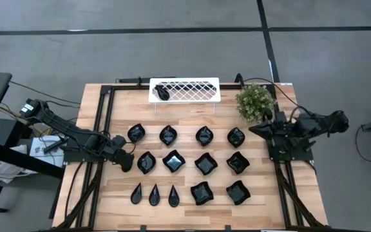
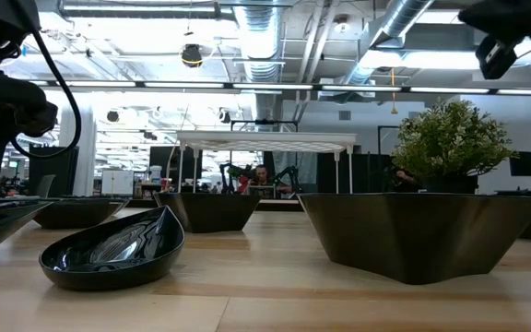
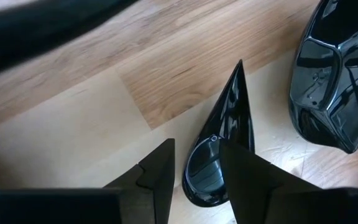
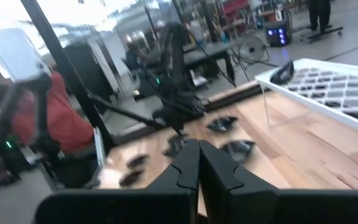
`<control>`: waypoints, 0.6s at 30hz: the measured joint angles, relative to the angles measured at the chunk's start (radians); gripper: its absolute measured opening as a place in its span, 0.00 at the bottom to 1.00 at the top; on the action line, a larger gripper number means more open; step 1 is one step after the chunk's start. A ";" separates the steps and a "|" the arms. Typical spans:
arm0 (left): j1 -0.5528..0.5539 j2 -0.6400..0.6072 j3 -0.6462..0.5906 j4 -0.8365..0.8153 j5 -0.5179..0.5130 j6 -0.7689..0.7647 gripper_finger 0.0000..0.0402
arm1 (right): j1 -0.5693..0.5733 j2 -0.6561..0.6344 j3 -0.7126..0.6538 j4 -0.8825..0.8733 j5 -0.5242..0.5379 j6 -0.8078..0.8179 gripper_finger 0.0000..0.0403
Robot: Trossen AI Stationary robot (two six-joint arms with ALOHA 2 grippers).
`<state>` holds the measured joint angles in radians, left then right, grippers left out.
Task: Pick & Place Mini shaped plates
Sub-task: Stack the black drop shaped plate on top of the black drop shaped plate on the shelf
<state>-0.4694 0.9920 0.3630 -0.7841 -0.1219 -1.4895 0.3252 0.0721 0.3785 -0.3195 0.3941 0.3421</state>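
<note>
Mini shaped plates (image 1: 204, 163) lie in rows on the bench (image 1: 98, 109), approx. a grid: flower shapes in the far row, squarish ones in the middle and near rows, three teardrops (image 1: 154, 194) at the near left, side by side w/ tips pointing toward the far edge, long axes parallel. One more small dark dish (image 1: 163, 93) sits on the white lattice rack (image 1: 192, 89) at the far edge, beside a potted plant (image 1: 256, 101).

My left pincer (image 1: 126, 161) hovers at the left end of the middle row, between the flower plate (image 1: 136, 134) and the teardrops. In the left wrist view its fingers (image 3: 160, 177) stand partly open, straddling the rounded end of a teardrop plate (image 3: 225, 140); the tip points away from the pincer. Can't tell whether they touch it.

My right pincer (image 4: 197, 163) is closed, empty, parked at the bench's right edge, well apart from the plates.
</note>
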 joint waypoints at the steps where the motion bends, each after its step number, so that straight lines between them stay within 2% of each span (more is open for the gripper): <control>1: 0.000 0.000 0.000 0.000 0.000 0.000 0.31 | 0.000 -0.001 0.000 -0.009 0.000 -0.001 0.00; 18: 0.000 0.000 -0.009 0.008 -0.102 0.027 0.31 | 0.000 -0.001 0.000 0.016 -0.001 0.007 0.00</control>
<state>-0.4694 0.9922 0.3535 -0.7758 -0.2238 -1.4620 0.3252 0.0715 0.3783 -0.3031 0.3935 0.3489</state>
